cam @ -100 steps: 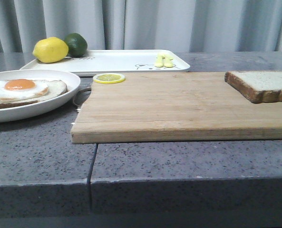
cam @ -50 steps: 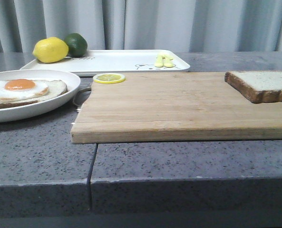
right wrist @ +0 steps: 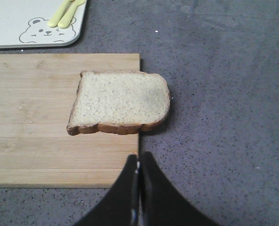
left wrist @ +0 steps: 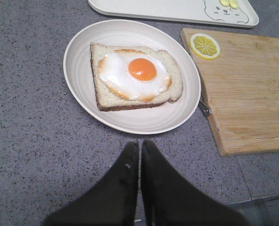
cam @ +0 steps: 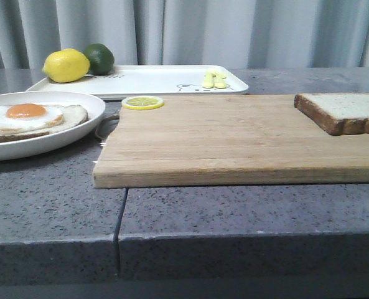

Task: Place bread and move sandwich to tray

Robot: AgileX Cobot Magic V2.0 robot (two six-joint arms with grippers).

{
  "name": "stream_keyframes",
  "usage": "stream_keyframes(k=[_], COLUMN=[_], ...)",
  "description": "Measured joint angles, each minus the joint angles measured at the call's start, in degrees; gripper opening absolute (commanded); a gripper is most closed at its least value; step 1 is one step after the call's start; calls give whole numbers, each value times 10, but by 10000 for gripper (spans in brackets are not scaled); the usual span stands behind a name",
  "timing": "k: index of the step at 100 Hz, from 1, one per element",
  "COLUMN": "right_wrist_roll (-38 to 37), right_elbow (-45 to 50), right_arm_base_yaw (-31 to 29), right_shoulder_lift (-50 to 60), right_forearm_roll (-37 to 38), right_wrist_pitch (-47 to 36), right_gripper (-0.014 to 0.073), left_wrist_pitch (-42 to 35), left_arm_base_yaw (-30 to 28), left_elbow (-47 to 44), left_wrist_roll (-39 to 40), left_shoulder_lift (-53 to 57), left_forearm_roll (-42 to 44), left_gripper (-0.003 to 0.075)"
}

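Right hand [right wrist: 138, 162] clenched empty, bread [right wrist: 120, 101] just ahead on board edge, untouched

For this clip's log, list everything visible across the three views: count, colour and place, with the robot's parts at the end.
bread: 1, pale with brown crust, on the wooden board's right end, overhanging its edge
sandwich: 1, an egg-topped slice, orange yolk, on a round white plate, left of the board
tray: 1, white, behind the board
wooden board: 1, light brown, centre of the table
lemon slice: 1, yellow, on the board's far left corner
lemon: 1, yellow, on the tray's left end
lime: 1, green, beside the lemon
small utensils: pale yellow, on the tray; count unclear
table: 1, grey speckled
left gripper: black, shut, empty
right gripper: black, shut, empty
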State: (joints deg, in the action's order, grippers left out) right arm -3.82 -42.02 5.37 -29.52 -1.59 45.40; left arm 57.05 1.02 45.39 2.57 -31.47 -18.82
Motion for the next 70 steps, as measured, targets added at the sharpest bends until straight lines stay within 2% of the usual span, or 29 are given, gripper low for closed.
stream_keyframes(k=[5,14,27,34,42,49,70], right_wrist_roll=[0,0,0,0,0,0,0], right_elbow=[0,0,0,0,0,0,0], right_arm_base_yaw=[0,0,0,0,0,0,0], right_shoulder_lift=[0,0,0,0,0,0,0], right_forearm_roll=[0,0,0,0,0,0,0], right_wrist_pitch=[1,2,2,2,2,2,2], right_gripper=[-34,106,349,421,438,438,438], left_wrist_pitch=[0,0,0,0,0,0,0], left_arm_base_yaw=[0,0,0,0,0,0,0], left_elbow=[0,0,0,0,0,0,0], left_wrist_roll=[0,0,0,0,0,0,0], left_shoulder_lift=[0,0,0,0,0,0,0], left_forearm_roll=[0,0,0,0,0,0,0], left_gripper=[6,74,231,327,422,469,471])
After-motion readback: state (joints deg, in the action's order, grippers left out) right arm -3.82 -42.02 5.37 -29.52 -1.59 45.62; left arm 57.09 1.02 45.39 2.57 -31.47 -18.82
